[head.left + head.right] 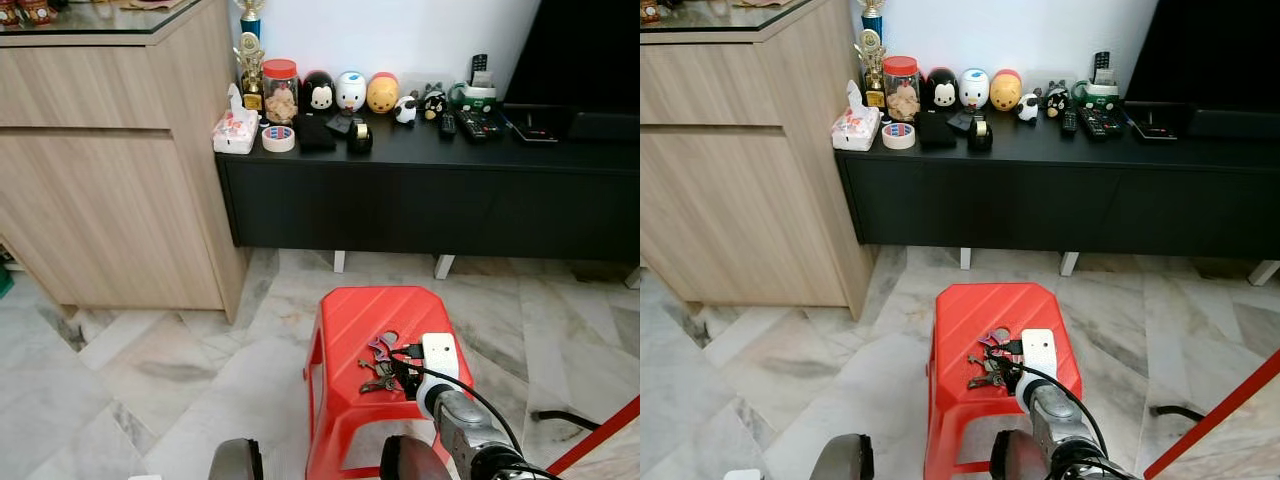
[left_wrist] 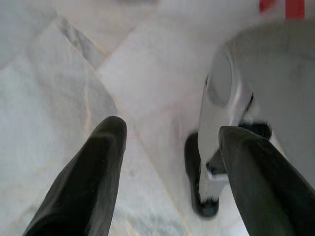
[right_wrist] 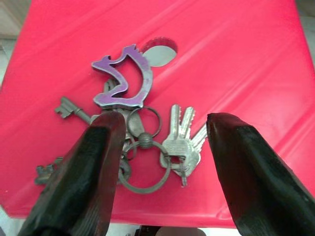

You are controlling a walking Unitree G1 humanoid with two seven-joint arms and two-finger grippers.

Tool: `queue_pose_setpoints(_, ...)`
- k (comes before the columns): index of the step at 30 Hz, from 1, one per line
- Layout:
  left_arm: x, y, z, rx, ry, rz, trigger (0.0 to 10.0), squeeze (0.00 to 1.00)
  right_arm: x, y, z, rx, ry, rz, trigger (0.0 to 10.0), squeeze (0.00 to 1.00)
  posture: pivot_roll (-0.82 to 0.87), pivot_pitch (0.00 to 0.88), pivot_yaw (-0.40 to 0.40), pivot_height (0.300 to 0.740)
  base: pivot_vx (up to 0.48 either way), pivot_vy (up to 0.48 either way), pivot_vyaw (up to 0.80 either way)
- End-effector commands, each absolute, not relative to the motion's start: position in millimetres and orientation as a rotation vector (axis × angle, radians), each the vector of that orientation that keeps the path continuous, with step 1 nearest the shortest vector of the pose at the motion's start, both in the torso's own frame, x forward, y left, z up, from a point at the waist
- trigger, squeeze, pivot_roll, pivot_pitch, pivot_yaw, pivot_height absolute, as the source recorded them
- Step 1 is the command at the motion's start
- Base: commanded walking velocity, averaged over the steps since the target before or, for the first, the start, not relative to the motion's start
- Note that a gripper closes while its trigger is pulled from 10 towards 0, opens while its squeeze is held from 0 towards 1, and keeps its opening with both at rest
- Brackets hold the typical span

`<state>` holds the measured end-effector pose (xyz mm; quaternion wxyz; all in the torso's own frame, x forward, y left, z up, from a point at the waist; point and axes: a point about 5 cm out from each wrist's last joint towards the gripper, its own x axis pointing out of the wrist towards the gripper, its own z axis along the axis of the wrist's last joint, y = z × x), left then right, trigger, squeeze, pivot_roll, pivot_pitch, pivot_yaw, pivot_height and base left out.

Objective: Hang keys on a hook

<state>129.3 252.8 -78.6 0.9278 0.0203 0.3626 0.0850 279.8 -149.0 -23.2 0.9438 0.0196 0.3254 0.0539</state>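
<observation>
While my right gripper is hovering over the keys with its two black fingers spread wide and nothing between them, I am weighing what could spoil the pick. Going left to right in the right wrist view: at the left edge an old-style key is lying splayed away from the bunch, and my left-hand finger is coming down almost on top of the rings rather than outside them, so I judge it could pin the bunch flat against the red stool instead of gathering it. At centre the purple carabiner-like clip is lying flat beside the stool's hole (a loose key might snag there if I am dragging the bunch). Toward the right, the three silver keys are fanning out, and my other finger is standing right beside them; closing could catch only a ring and leave the rest dangling, or nudge everything toward the stool's near edge.

In the left eye view, my right arm is reaching forward and down at lower centre-right, wrist over the stool's near half. My left gripper is moving above the marble floor, fingers apart and empty. I cannot make out any hook.
</observation>
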Motion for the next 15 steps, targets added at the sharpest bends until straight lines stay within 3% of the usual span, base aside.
queue_pose_setpoints(1,143,259,-68,0.044,0.651,0.194,10.0,0.00,282,-149,-21,0.044,0.652,0.113,10.0,0.00,0.18,0.018,-0.069,0.584,0.000,0.000,0.00)
queue_pose_setpoints(6,177,261,-45,0.044,0.454,0.196,10.0,0.00,284,-148,-18,0.064,0.624,0.116,10.0,0.00,0.19,0.040,-0.079,0.584,0.000,0.000,0.00)
queue_pose_setpoints(11,219,241,1,0.076,0.159,0.131,10.0,0.00,295,-151,-4,0.089,0.497,0.083,10.0,0.00,0.18,0.077,-0.080,0.584,0.000,0.000,0.00)
queue_pose_setpoints(15,228,232,21,0.074,0.068,0.111,10.0,0.00,303,-152,8,0.086,0.385,0.080,10.0,0.00,0.17,0.093,-0.080,0.584,0.000,0.000,0.00)
